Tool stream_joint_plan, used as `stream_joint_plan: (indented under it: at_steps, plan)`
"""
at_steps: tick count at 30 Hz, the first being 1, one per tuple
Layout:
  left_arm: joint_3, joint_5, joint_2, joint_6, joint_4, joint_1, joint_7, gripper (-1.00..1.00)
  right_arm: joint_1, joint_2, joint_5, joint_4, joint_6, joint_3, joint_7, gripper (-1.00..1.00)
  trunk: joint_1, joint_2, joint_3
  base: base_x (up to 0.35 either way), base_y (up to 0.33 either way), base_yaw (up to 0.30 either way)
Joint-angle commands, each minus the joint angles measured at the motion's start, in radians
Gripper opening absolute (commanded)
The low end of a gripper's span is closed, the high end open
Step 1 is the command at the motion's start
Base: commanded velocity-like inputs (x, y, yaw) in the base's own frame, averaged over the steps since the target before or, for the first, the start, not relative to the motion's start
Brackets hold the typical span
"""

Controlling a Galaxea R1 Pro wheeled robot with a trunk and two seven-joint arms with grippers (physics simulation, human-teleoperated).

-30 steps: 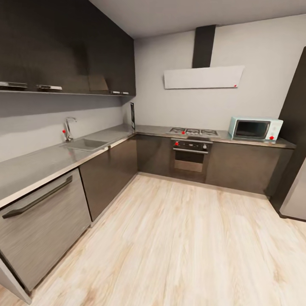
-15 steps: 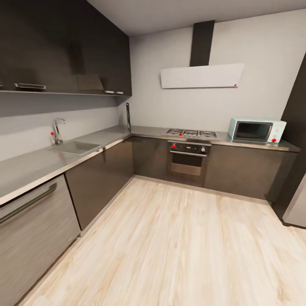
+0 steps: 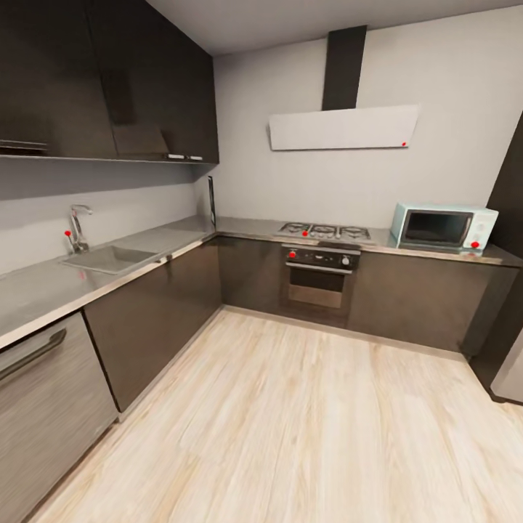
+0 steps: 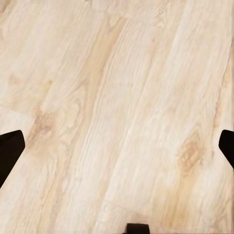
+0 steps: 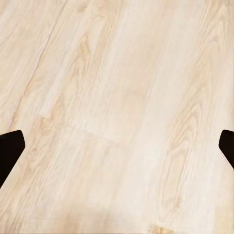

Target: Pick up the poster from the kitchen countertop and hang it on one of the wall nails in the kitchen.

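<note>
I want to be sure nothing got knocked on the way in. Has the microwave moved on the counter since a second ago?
No. The microwave sits at the same spot on the kitchen countertop, right of the gas hob. The whole picture shifted, so the camera moved.

a home kitchen [image 3: 290, 305] is shown, rendered in simulation. an l-shaped grey metallic tabletop [image 3: 145, 243] is run along two grey walls, with glossy dark cabinet fronts [image 3: 156, 312] set below it and dark wall cabinets [image 3: 109, 80] hung above. a sunken sink [image 3: 109, 258] with a tap [image 3: 75, 226] is fitted into the left run, and a dishwasher front with a bar handle [image 3: 36, 396] is seen beneath. on the far run a gas hob [image 3: 325, 232] is mounted over a built-in oven [image 3: 317, 280], under a white hood [image 3: 343, 128] with a dark chimney. a pale blue microwave [image 3: 444, 226] is placed beside the hob. the floor [image 3: 305, 428] is laid in pale wood planks.
</note>
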Motion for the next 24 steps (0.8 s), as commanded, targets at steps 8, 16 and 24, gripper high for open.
stream_joint_plan:
  at_steps: [8, 16, 24]
  plan:
    - [0.001, 0.0, 0.0, -0.001, -0.001, 0.0, 0.001, 1.0, -0.001, 0.0, 0.0, 0.0, -0.003, 0.0, -0.001, 1.0, 0.001, 0.0, -0.001, 0.315, -0.119, 0.0]
    - [0.001, 0.0, 0.0, -0.001, -0.001, 0.0, 0.001, 1.0, -0.001, 0.0, 0.0, 0.0, -0.002, 0.0, 0.0, 1.0, 0.001, 0.0, -0.001, 0.32, -0.102, 0.0]
    - [0.001, 0.0, 0.0, -0.002, -0.001, 0.0, 0.001, 1.0, -0.001, 0.0, 0.0, 0.0, -0.002, 0.0, 0.001, 1.0, 0.001, 0.0, -0.001, 0.322, -0.09, 0.0]
